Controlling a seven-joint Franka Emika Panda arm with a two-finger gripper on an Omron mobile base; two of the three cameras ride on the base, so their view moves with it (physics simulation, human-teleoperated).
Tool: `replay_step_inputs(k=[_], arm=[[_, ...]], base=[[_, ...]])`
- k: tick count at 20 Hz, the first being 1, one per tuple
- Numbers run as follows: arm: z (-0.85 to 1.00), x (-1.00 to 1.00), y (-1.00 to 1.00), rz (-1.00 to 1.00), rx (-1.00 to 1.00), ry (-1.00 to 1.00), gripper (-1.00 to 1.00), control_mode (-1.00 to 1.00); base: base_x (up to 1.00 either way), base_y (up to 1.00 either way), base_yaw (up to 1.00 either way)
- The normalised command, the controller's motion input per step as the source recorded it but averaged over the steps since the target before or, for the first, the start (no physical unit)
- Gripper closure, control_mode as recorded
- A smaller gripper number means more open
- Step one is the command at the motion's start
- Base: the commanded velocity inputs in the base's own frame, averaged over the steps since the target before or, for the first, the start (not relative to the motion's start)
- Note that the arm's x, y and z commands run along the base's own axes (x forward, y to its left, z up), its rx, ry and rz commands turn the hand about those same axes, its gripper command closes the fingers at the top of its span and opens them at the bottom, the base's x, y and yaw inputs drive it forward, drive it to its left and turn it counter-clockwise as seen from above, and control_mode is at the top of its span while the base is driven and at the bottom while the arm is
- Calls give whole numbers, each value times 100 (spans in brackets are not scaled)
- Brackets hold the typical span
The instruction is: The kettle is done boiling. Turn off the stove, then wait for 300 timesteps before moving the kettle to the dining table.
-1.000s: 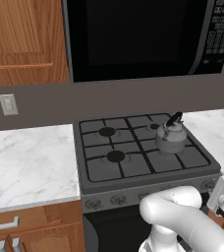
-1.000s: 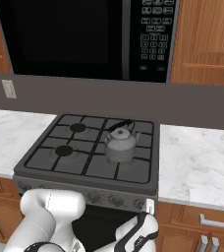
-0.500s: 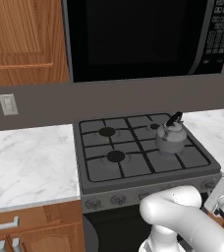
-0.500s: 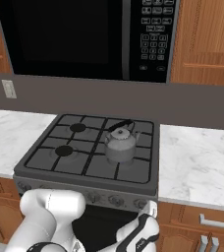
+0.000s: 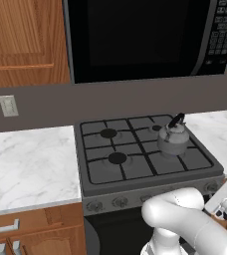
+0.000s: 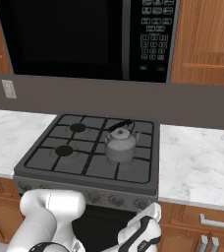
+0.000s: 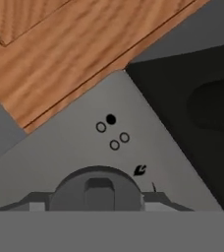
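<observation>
The kettle [image 6: 120,145] stood upright on the black grates of the stove [image 6: 60,170], over the right front burner, with its black handle arched above the lid; in the left base view the kettle [image 5: 172,140] sat toward the right side of the stove [image 5: 103,174], well apart from the two bare burners on the left. The arm was folded low in front of the range, and the hand view looked very closely at a grey knob [image 7: 98,192] on the front panel, with a small burner diagram [image 7: 112,133] printed above it. I could not tell how wide the end effector stood, because its fingertips were not clear at the bottom of that view; nothing appeared to be held. The main risk, in my judgement, was to turn the wrong knob: the row has several similar knobs, and the filled dot in the diagram must match the kettle's burner. The fingers could also slip on the round knob if they closed off its centre, leaving the flame on. The base views showed the kettle and the whole stove top, which the hand view lacked; the hand view alone gave the knob's marking and the wooden cabinet face [image 7: 60,54] beside the panel.
</observation>
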Motion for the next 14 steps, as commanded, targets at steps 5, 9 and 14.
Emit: replay_step_inputs(k=[5,9,14], arm=[[0,-2,-23,0,32,0,100,-100],[0,-1,-20,0,33,0,100,-100],[0,0,-17,0,31,0,100,-100]], base=[[0,0,0],[0,0,0],[0,0,0]])
